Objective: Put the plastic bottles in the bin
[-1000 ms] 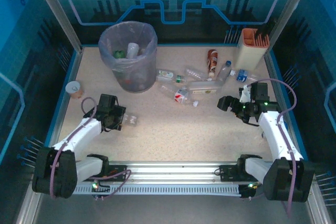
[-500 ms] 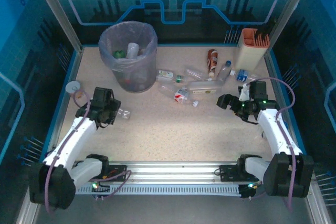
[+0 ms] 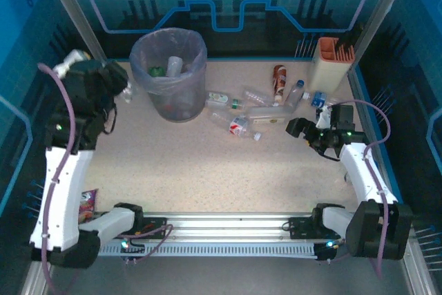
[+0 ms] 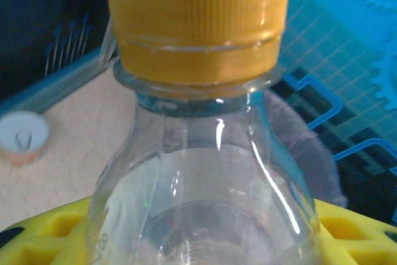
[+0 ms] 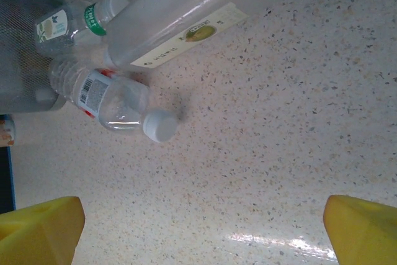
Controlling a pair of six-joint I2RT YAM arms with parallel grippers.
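Since the left arm's jaws are pinched partway shut across the body of a clear plastic bottle with an orange-yellow ribbed cap (image 4: 205, 172), that one looks secure, lifted just beside the round grey-lavender bin with its bag liner (image 3: 197, 77). It seems empty, light, thin-walled and slick, so I'd take such bottles across the middle. The right arm's jaws hang wide open, holding nothing, above the speckled counter (image 5: 260, 153) near a small white-capped clear bottle (image 5: 118, 107).

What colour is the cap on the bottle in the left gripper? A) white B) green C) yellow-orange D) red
C: in the left wrist view the clear bottle held in the left gripper has a ribbed yellow-orange cap.
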